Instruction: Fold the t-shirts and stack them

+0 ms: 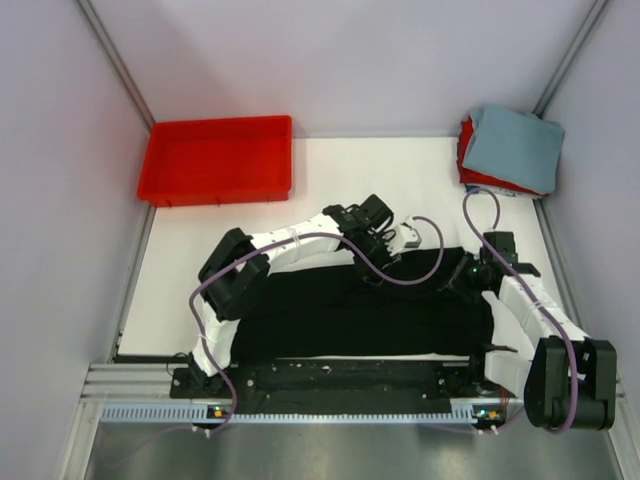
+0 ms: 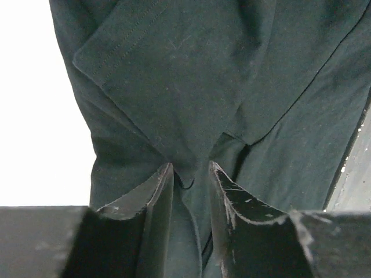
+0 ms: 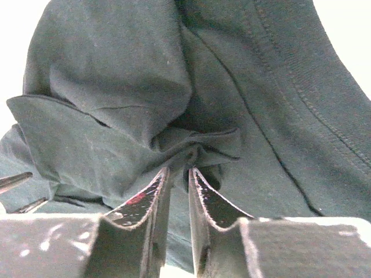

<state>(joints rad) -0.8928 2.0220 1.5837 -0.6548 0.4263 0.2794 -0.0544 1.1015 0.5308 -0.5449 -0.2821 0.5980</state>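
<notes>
Releasing cleanly matters here: the black t-shirt [image 1: 360, 315] lies spread nearside and right of the red tray [image 1: 220, 123], your left gripper [image 2: 190, 168] partly open astride a fold, right gripper [image 3: 178, 169] over a pucker, almost shut. Lift both straight up so nothing drags.

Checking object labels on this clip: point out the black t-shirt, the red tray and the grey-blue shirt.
black t-shirt [image 1: 370, 315]: top view, middle of the spread cloth.
red tray [image 1: 218, 160]: top view, bare floor.
grey-blue shirt [image 1: 512, 148]: top view, centre of its upper face.
</notes>
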